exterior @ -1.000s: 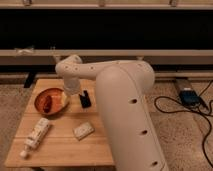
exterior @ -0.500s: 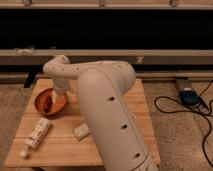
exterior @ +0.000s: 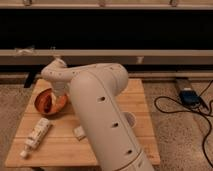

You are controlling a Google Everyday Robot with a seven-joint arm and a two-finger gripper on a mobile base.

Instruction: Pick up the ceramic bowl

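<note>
1. The arm [exterior: 102, 120] is filling the middle of the view. It is rising from the lower edge to an elbow above the gripper, then bending down toward the left part of the table.

2. The wooden table [exterior: 145, 97] is lying beneath the gripper and is extending mostly to the gripper's right and toward the camera.

3. The ceramic bowl [exterior: 46, 102] is sitting upright on the far left part of the table, directly below the gripper and reaching out to its left. The wrist is hiding the bowl's right rim.

4. The bottle [exterior: 38, 134] is lying on its side, nearer the camera than the gripper and a little to its left. It is near the bowl but apart from it.

5. The gripper [exterior: 60, 99] is hanging at the right edge of the bowl, at or just above rim level. Contact with the bowl cannot be told, but the gripper is wide open and starting to close.

6. A small pale block [exterior: 79, 132] is lying nearer the camera and just right of the gripper.

Handling, as a judgement:
- The bowl is likely rigid, fairly heavy for its size, smooth-glazed and brittle.
- The best hold is likely a pinch across the wall at the right rim, inside against outside.
- A firm, level lift is advisable, since a one-sided hold is likely to tip the bowl and a slip is risking a chip.
</note>
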